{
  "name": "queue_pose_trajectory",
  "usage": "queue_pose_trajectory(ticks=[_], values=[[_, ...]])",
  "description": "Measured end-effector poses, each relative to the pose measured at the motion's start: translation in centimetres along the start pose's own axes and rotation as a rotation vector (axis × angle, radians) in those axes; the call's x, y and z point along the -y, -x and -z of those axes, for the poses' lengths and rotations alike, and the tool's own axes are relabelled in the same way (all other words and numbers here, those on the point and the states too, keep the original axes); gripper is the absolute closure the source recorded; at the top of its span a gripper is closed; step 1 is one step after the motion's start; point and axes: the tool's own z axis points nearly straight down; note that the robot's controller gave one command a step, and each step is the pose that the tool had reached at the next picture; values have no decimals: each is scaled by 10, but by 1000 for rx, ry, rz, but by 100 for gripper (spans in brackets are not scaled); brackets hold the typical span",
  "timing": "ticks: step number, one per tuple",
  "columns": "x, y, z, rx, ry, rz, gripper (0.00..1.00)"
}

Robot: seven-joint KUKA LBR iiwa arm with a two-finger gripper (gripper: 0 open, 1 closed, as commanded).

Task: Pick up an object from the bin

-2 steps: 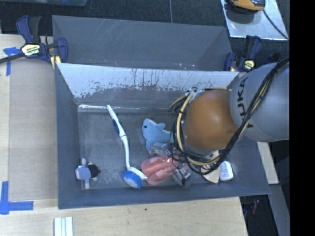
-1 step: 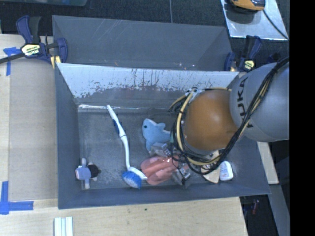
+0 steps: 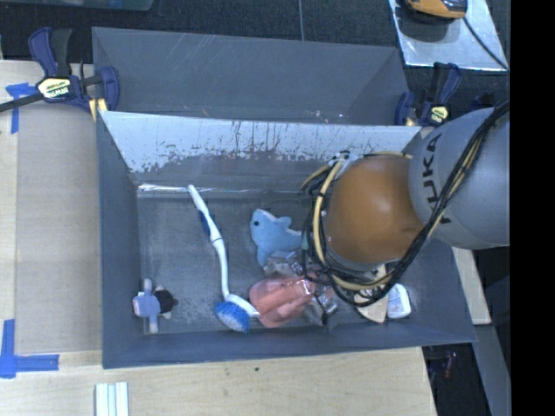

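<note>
My gripper (image 3: 323, 302) is low in the bin's front right part, mostly hidden under the arm's wrist. Its dark body touches or nearly touches the right end of a pink soft thing (image 3: 279, 300) that lies near the front wall. A blue shark-like toy (image 3: 272, 235) lies just behind the pink thing, to the left of the wrist. A long white brush (image 3: 220, 258) with a blue head runs from the middle back to the front, its head next to the pink thing's left end.
A small white and blue toy figure (image 3: 153, 304) lies alone in the front left corner. A white tube (image 3: 397, 302) and a beige scrap (image 3: 374, 311) sit at the front right, partly under the arm. The arm with its orange cover and cables covers the right side of the bin.
</note>
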Motion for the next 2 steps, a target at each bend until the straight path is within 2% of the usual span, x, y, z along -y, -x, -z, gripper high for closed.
queue_pose_trajectory(ticks=[1, 2], values=[[0, -1, 17, -2, 1, -2, 100], [-1, -3, 51, -10, 6, -3, 100]])
